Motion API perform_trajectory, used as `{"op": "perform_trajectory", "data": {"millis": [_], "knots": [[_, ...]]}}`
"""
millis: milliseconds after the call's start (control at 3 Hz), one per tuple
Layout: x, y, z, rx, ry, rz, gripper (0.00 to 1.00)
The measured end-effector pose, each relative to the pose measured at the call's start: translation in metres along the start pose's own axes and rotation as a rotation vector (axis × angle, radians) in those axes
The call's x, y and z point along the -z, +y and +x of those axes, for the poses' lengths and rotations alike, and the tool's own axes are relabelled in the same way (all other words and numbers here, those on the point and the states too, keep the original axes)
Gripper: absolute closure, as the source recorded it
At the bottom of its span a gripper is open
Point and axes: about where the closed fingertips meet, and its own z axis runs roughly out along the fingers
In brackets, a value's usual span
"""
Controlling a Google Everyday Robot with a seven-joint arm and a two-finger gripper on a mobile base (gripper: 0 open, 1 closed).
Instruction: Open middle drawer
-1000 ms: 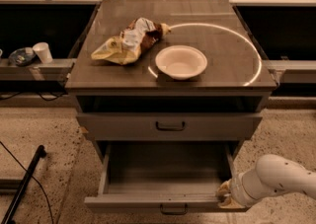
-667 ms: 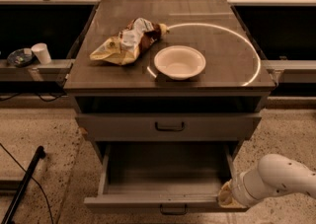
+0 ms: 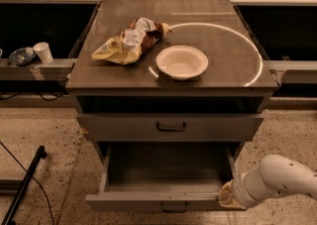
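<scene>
We found the hand (image 3: 227, 196) at the front right corner of the pulled-out middle drawer (image 3: 158, 200); we could not tell its grip.

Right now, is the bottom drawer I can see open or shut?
Open: the middle drawer sticks out past the shut drawer above, its inside showing. The pincer sits at its front right corner.

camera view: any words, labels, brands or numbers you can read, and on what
No text is readable.
The crumpled snack bag: printing too blurred to read.
The bowl, paper cup and middle drawer front: no markings seen.
The gripper, at that drawer's right front corner: no label seen.
</scene>
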Motion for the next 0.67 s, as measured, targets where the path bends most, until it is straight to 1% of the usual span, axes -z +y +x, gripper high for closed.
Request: {"op": "perform_trajectory", "data": {"millis": [667], "knots": [[-0.0004,0.0034,-0.0013,-0.006,-0.006,-0.013,0.07]]}}
